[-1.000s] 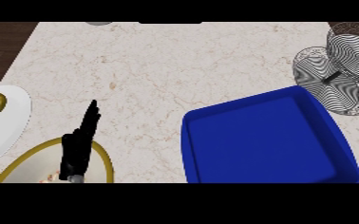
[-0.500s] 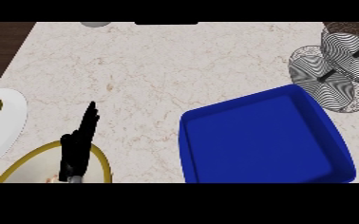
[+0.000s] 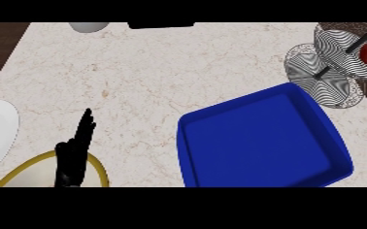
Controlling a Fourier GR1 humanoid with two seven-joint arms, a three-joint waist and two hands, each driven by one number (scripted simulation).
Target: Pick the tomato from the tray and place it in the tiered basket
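The blue tray (image 3: 261,143) lies at the lower right of the marble counter, and nothing shows inside it. At the upper right stands the tiered basket (image 3: 326,65), black-and-white striped, partly cut off by the picture's edge. A red sliver (image 3: 364,53) shows within the basket at the right edge; I cannot tell for sure that it is the tomato. My left hand (image 3: 72,155) rests open at the lower left, fingers straight and pointing up, far from the tray. My right hand shows nowhere.
A yellow-rimmed plate (image 3: 99,167) lies under the left hand at the bottom left. A white plate (image 3: 6,128) pokes in at the left edge. A grey round object (image 3: 87,26) and a black object (image 3: 161,25) sit at the counter's far edge.
The whole view has shifted a little: tray and basket sit slightly further left, and more of the basket shows. The left hand stays still.
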